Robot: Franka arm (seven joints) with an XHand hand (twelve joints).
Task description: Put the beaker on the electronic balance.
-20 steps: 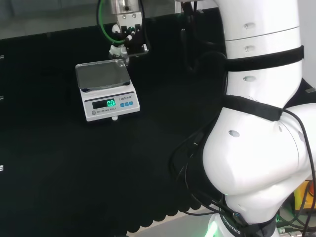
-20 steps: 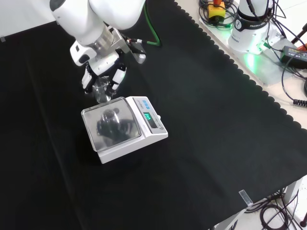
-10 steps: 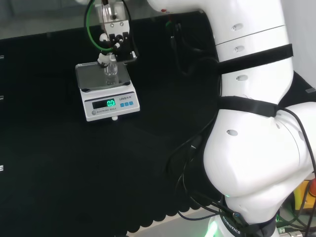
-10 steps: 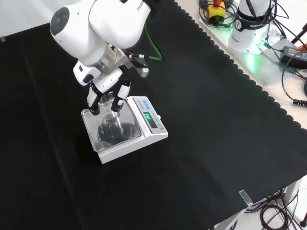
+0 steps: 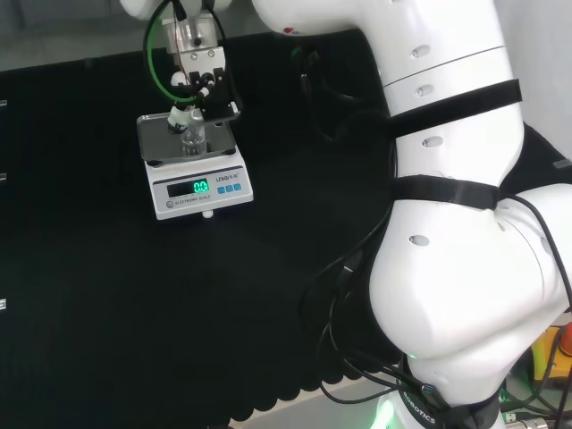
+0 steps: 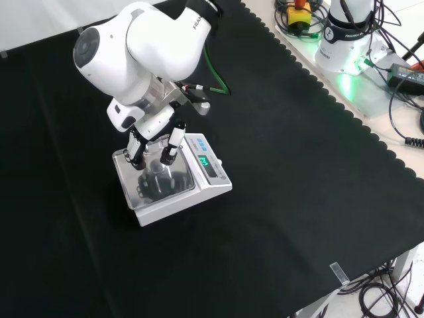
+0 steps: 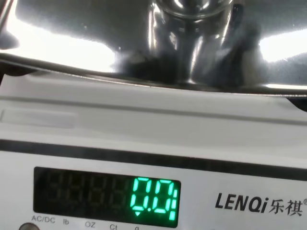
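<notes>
The step in hand is the setting down; the small clear glass beaker (image 5: 193, 138) is held over the shiny metal pan (image 5: 164, 140) of the white electronic balance (image 6: 213, 187), and the black and white robot hand (image 5: 202, 89) has its fingers (image 6: 171, 142) curled around it from above. In the head view the beaker stands upright, close to the middle of the pan; in the front view it is hard to separate from the dark reflection on the metal (image 6: 157, 184), so I cannot tell for sure if its base already touches the pan or hangs just above it. In the wrist view the bottom of the beaker (image 7: 192, 19) is seen very near the pan with its mirror image under it; the green display (image 7: 153, 196) of the balance is lit.

My judgement is that the carrying part is done and only the release is left; the task is nearly finished. The next move calls for a small straight lowering until the base rests flat on the pan; then the fingers must open evenly, so that no finger drags the light glass sideways or tips it; after that the hand should rise straight up, clear of the rim, before it moves away over the black cloth (image 6: 298, 165).
</notes>
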